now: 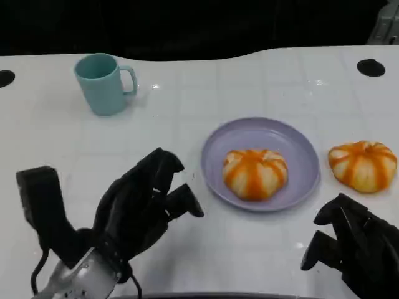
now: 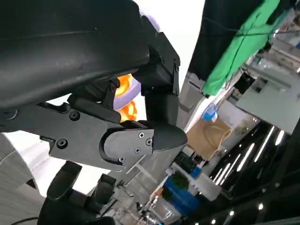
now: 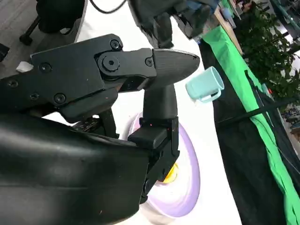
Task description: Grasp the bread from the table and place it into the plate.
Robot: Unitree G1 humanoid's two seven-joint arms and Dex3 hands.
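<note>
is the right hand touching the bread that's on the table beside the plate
Apart. In the head view the right hand sits nearer the camera than the bread on the table, with a strip of bare white table between its fingers and the bread.

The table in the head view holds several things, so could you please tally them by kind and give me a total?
Bread: 2, one on the plate and one on the table right of it
Plate: 1, purple
Mug: 1, teal
Total: 4
</note>
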